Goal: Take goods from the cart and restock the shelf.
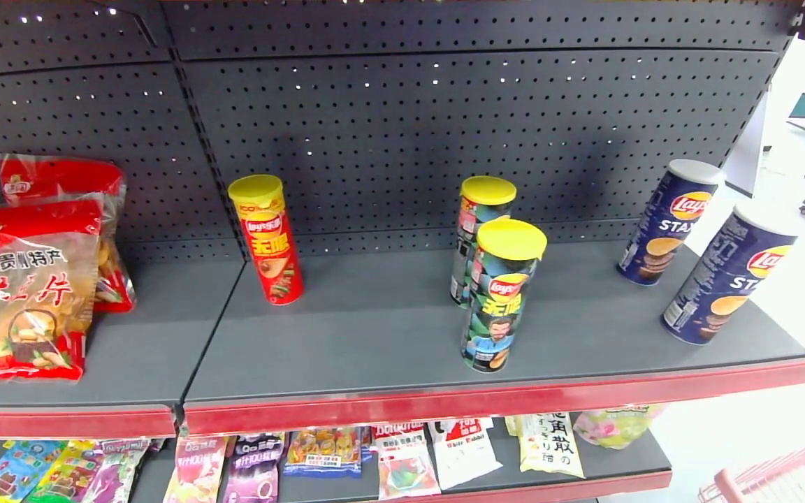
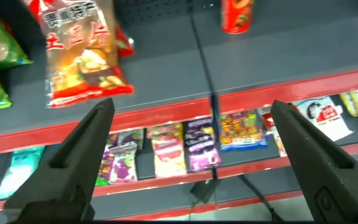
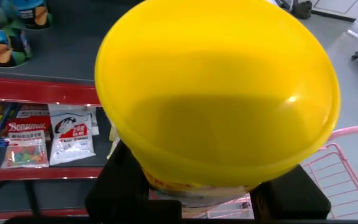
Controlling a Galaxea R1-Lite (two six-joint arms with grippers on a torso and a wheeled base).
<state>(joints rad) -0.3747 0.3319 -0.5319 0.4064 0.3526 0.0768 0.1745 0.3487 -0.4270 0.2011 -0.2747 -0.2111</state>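
Far left on the shelf (image 1: 388, 328), two red snack bags (image 1: 32, 293) stand one behind the other. The left gripper (image 2: 192, 104) is spread wide and holds nothing, on the near side of the shelf's red front edge. Continuing right: one red canister (image 1: 267, 237), two dark yellow-lidded canisters (image 1: 502, 300), and two blue canisters (image 1: 727, 279). The right gripper (image 3: 210, 193) is clamped on a yellow-lidded canister (image 3: 216, 93), held upright in front of the shelf, near the pink cart (image 3: 347, 168).
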